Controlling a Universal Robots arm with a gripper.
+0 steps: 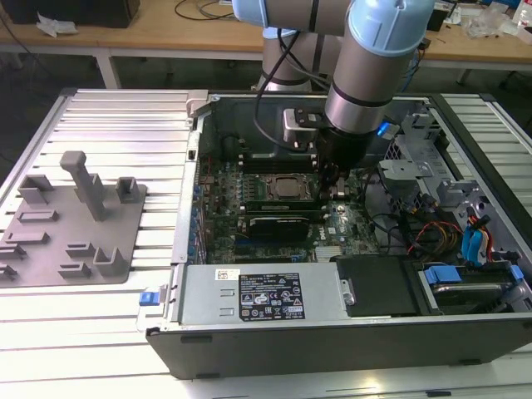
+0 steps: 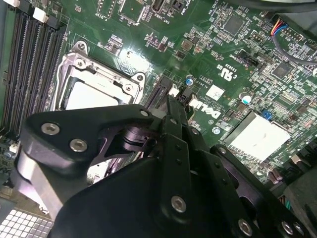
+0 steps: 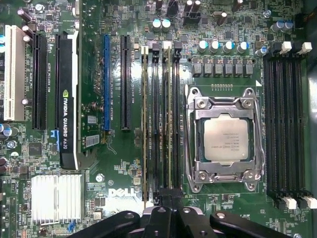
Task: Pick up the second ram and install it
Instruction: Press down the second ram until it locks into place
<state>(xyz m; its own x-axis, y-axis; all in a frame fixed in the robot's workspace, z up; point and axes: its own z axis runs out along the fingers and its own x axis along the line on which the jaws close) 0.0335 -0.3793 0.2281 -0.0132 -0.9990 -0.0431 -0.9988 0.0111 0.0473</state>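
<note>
Two memory sticks look seated in the slot bank beside the processor (image 3: 225,141). I take the one nearer the socket for the second ram (image 3: 171,124), standing upright in its slot, with the other stick (image 3: 144,124) a few slots further off. The edges are thin and dark, so that reading is my best guess.

In the exterior view the gripper (image 1: 334,179) is down inside the case at about 3 o'clock from the processor. The graphics card (image 1: 278,223) lies at 6 o'clock, and the grey fixture plate (image 1: 71,224) sits well apart at 9 o'clock, outside the chassis.

In the first wrist view the gripper (image 3: 167,198) is narrow, its fingers drawn together right over one end of the second ram. I cannot tell whether they pinch its top edge or only bear on it.

I judge this to be the seating step, with the pick-up already done. Finishing it calls for straight downward pressure in line with the slot and no sideways lean, until the end latches close.
</note>
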